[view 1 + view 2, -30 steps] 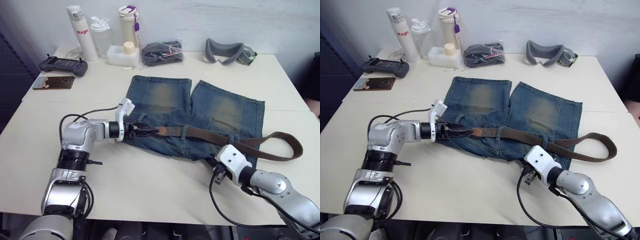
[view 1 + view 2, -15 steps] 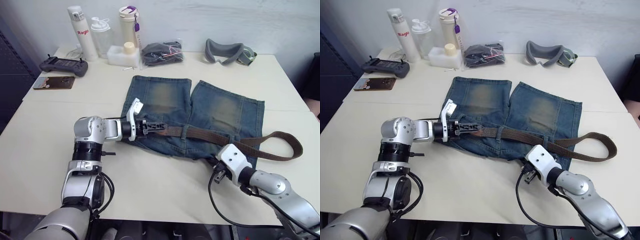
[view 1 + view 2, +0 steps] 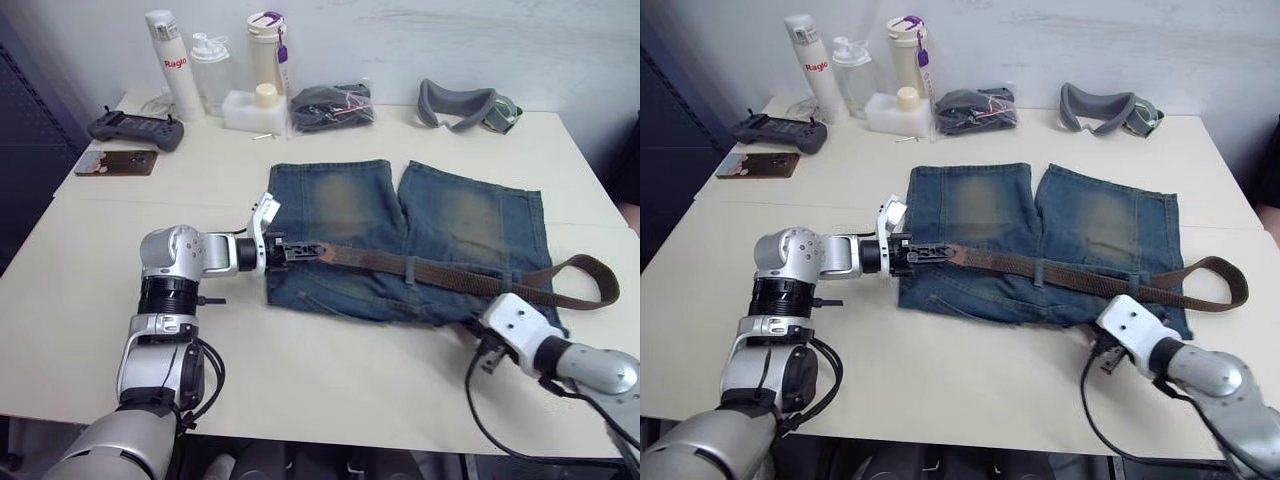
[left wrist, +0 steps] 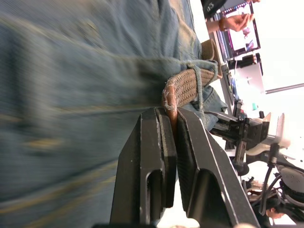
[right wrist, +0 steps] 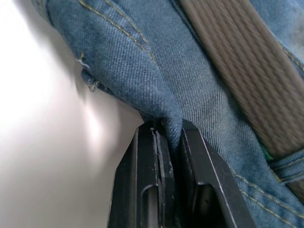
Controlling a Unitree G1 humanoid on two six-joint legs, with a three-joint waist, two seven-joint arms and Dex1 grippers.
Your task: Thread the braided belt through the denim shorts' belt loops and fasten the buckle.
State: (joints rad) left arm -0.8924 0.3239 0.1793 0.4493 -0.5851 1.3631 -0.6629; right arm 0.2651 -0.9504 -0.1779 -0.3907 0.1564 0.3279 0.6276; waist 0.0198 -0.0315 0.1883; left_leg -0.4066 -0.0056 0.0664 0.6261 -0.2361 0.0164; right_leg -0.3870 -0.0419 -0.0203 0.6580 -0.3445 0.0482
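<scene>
The denim shorts (image 3: 400, 230) lie flat mid-table, waistband toward me. The braided belt (image 3: 450, 275) runs along the waistband under belt loops (image 3: 408, 266) and curls back in a bend (image 3: 600, 285) past the shorts' right side. I cannot make out the buckle. My left gripper (image 3: 310, 249) is shut on the belt's reddish tip (image 4: 170, 97) at the waistband's left end, just past a loop (image 4: 199, 78). At the shorts' near right corner, my right gripper (image 5: 166, 129) is shut on a fold of denim (image 5: 156, 95).
Along the back edge stand three bottles (image 3: 170, 65), a white box (image 3: 245, 110), a dark bundle in clear plastic (image 3: 330, 105) and a grey headset (image 3: 460, 100). A black controller (image 3: 135, 128) and a flat brown card (image 3: 115, 162) lie back left.
My left gripper's fingers have closed from wide open onto the belt's tip. The whole picture has shifted with the camera. The right gripper keeps its hold on the denim.
</scene>
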